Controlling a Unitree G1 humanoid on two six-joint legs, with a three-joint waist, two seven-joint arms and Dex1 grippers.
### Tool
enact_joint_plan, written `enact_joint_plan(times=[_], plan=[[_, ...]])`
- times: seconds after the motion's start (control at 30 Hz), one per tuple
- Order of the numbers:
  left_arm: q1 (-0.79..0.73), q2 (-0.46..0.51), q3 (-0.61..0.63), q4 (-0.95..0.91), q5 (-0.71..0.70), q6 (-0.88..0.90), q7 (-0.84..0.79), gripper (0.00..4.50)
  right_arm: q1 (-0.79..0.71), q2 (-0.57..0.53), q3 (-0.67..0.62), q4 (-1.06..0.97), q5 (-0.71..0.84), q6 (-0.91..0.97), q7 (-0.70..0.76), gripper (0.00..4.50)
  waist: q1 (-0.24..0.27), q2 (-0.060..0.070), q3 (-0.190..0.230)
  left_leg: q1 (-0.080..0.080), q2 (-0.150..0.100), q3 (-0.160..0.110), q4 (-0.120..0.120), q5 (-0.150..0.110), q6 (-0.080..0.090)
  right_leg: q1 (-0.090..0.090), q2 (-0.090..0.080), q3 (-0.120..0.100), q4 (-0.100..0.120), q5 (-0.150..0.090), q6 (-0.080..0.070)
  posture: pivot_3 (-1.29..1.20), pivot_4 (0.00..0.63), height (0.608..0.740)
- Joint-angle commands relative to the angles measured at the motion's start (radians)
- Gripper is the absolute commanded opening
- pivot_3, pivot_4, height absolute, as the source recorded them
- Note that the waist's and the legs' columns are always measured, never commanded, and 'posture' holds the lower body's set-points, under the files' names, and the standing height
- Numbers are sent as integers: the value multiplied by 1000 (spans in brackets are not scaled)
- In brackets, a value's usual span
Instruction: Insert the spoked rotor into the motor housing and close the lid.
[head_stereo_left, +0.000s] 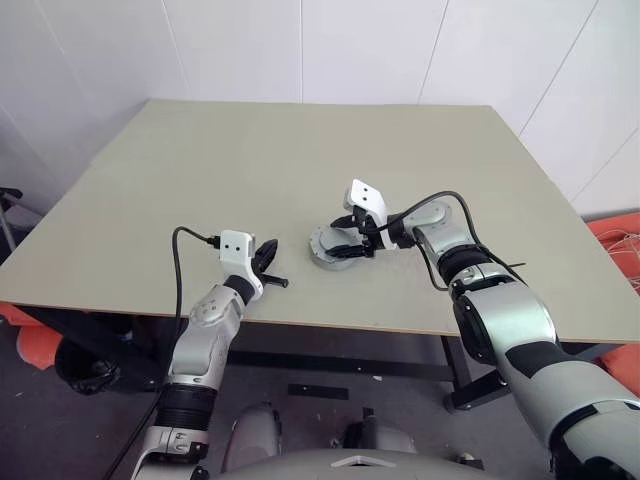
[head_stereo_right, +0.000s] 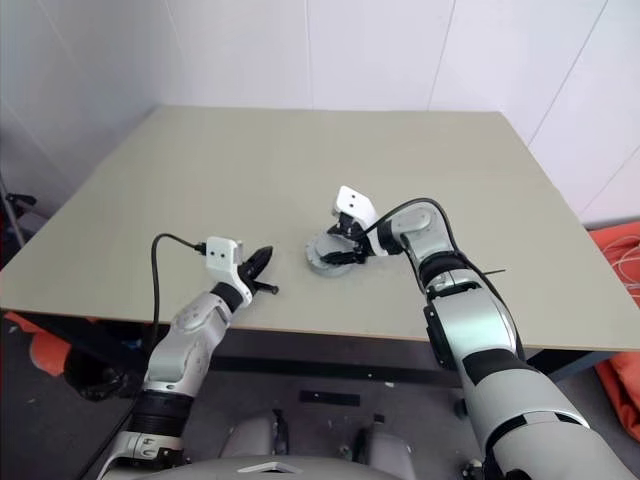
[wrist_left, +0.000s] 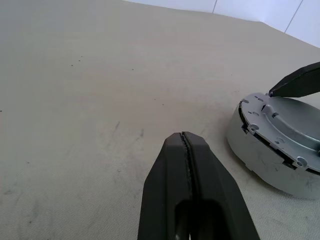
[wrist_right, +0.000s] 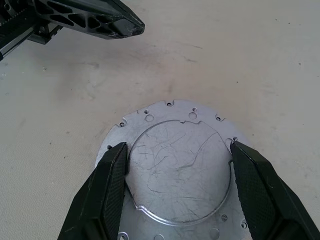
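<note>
right claw (wrist_right: 177, 155) spread over lid (wrist_right: 175, 170), fingers flanking its raised centre

head views high, wrist views close

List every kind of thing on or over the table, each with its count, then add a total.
Round grey metal assemblies (lid seated on the motor housing): 1
Robot claws: 2, left claw shut, right claw spread across the lid
Tables: 1
Total: 4
</note>
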Motion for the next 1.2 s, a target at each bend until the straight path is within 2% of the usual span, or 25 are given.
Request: enact_joint_plan(times=[0.03, 0.23, 0.47, 0.73, 1.2], plan=[[-16, 0, 4, -42, -4, -3, 3, 0, -15, 0, -26, -18, 28, 26, -16, 3158, 0, 0, 0, 0, 0, 0, 0, 0, 0, 0, 0, 0, 0, 0, 0, 0, 0, 740], [-8, -1, 4, -53, -7, 2, 5, 0, 50, -9, -37, -105, 70, 76, 35, 3158, 1, 0, 0, 0, 0, 0, 0, 0, 0, 1, 0, 0, 0, 0, 0, 0, 0, 740], [-13, -2, 1, -29, -9, -3, -8, 0, 173, -46, -20, -299, 102, 134, 81, 3158, 2, 0, 0, -1, 0, 0, 0, 1, 5, 0, 0, 0, -2, 0, 0, 0, 0, 740], [-17, -2, 2, -7, -10, -12, -19, 0, 252, -28, -10, -450, 122, 219, 8, 3158, 1, 0, 0, 1, 0, 0, -1, 0, 3, 1, 0, 0, -2, 0, 0, 0, 0, 740], [-13, -5, 5, 2, -6, -23, -23, 0, 219, 6, -13, -468, 123, 279, -148, 3158, -4, 0, 0, 4, 0, 0, -1, 0, -1, 2, 0, 0, -1, 0, 0, 0, 0, 740]])
